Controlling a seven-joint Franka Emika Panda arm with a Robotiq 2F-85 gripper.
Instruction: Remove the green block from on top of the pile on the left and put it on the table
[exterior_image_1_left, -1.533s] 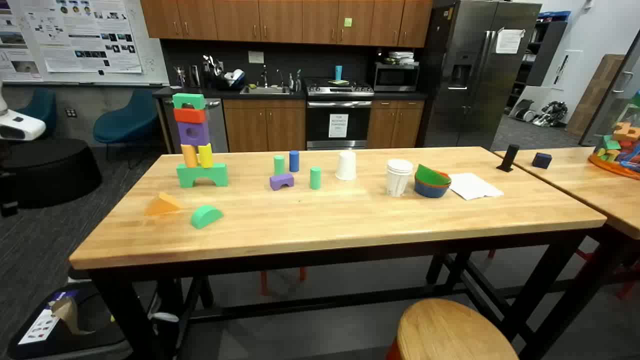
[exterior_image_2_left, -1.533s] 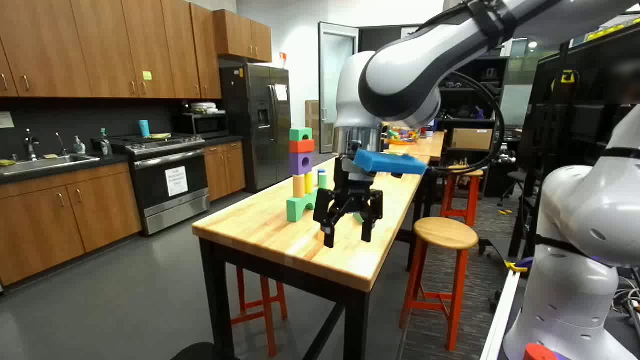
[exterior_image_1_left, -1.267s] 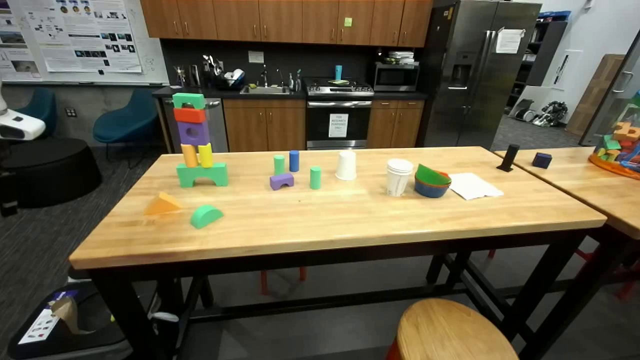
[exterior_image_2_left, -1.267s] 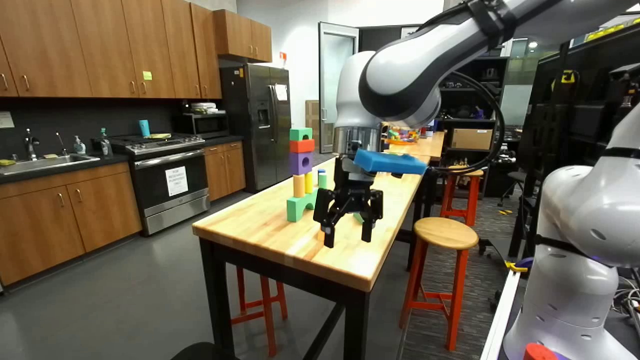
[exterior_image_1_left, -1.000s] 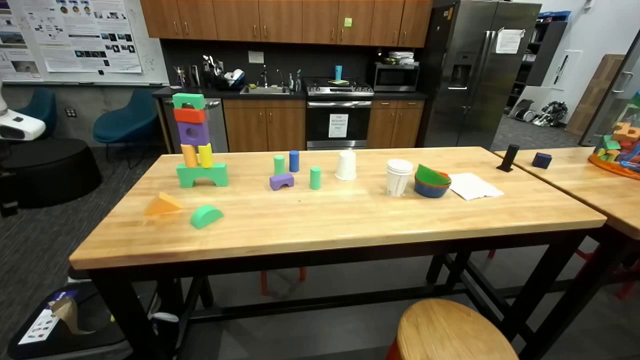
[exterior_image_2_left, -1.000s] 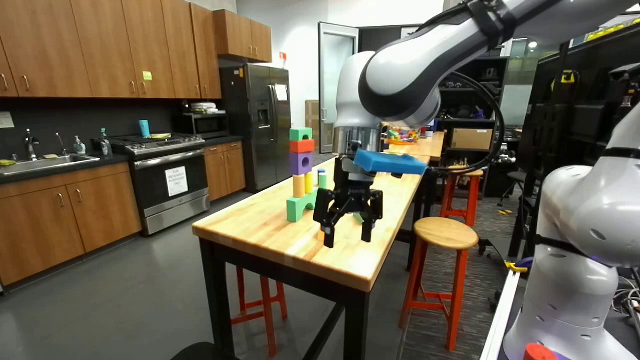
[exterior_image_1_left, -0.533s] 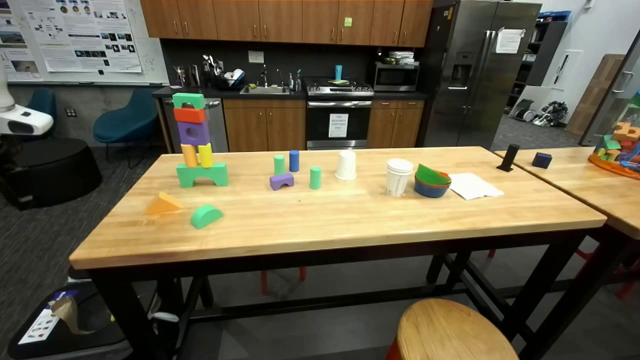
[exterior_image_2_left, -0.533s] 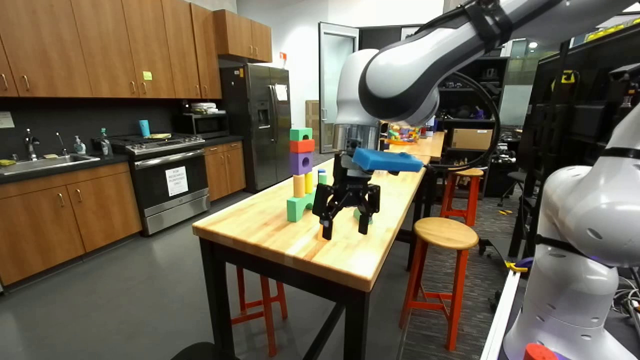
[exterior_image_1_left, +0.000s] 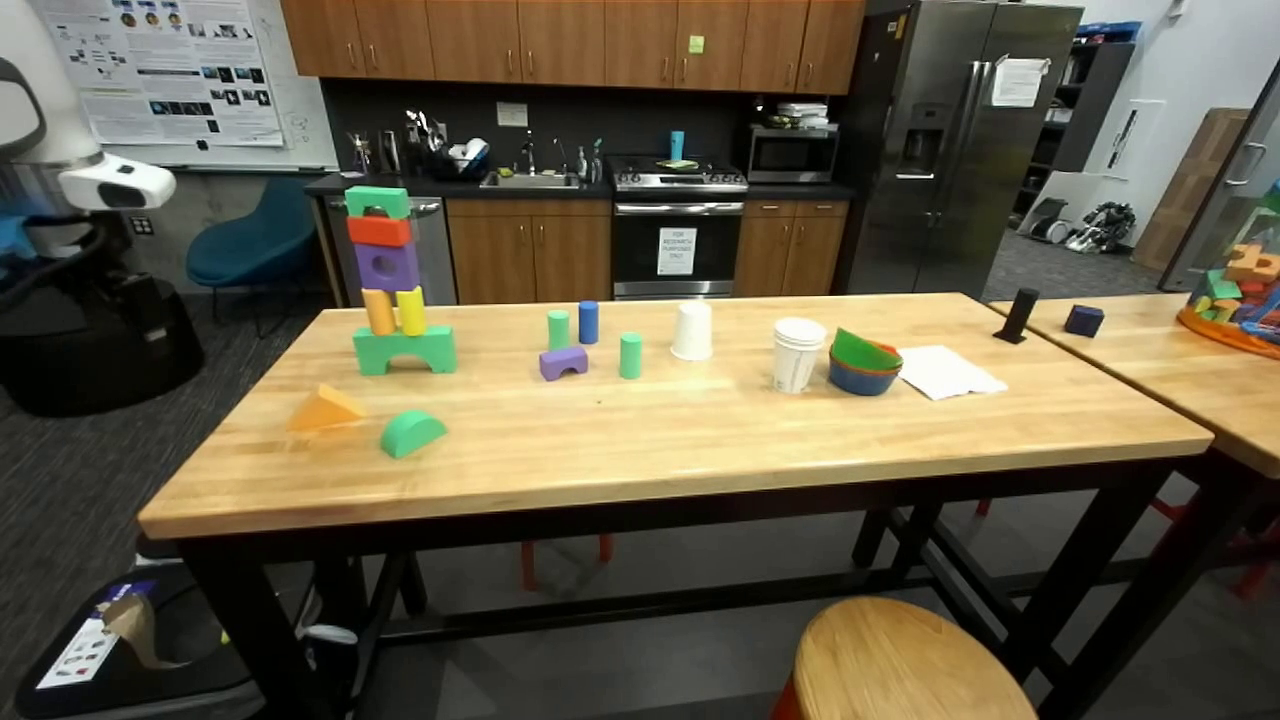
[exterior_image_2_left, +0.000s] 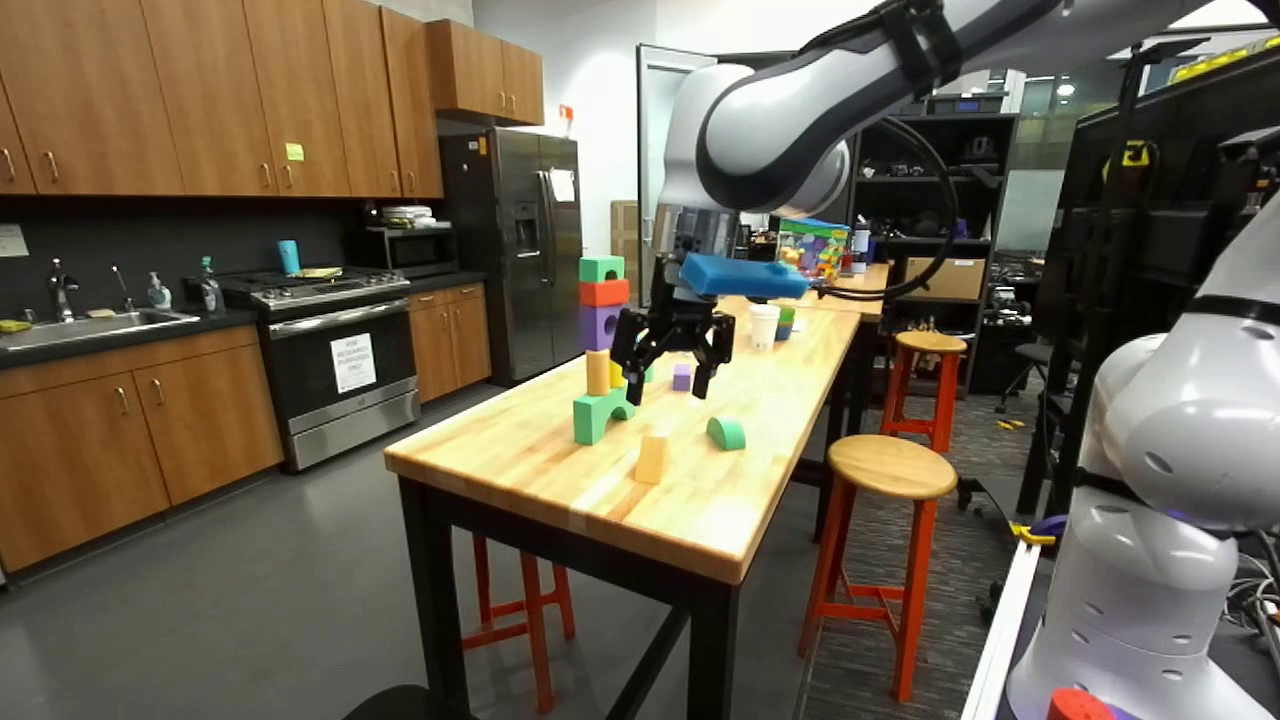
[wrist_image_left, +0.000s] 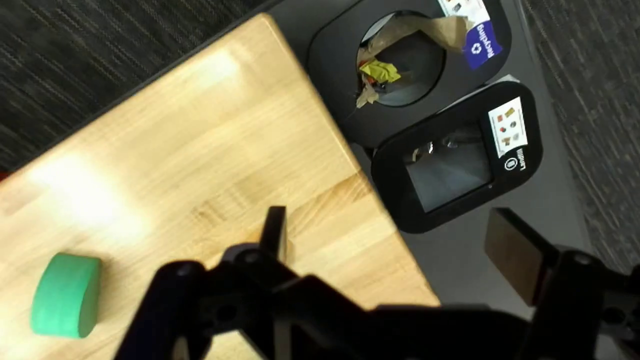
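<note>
Green block (exterior_image_1_left: 378, 196) is on top of pile (exterior_image_1_left: 400, 278), w/ red block (exterior_image_1_left: 380, 232) under it to hold it up. Tool (exterior_image_2_left: 668, 390) is wide w/ nothing in it, prob. so it can fit round green block & set it on counter (exterior_image_1_left: 700, 435).

In an exterior view, the pile (exterior_image_1_left: 388, 266) stands left on the surface (exterior_image_1_left: 620, 440), the top block (exterior_image_1_left: 378, 197) uppermost, the wedge (exterior_image_1_left: 326, 408) and half-round block (exterior_image_1_left: 412, 434) in front; farther right come cups (exterior_image_1_left: 797, 356), bowls (exterior_image_1_left: 862, 374), then paper (exterior_image_1_left: 948, 372)
</note>
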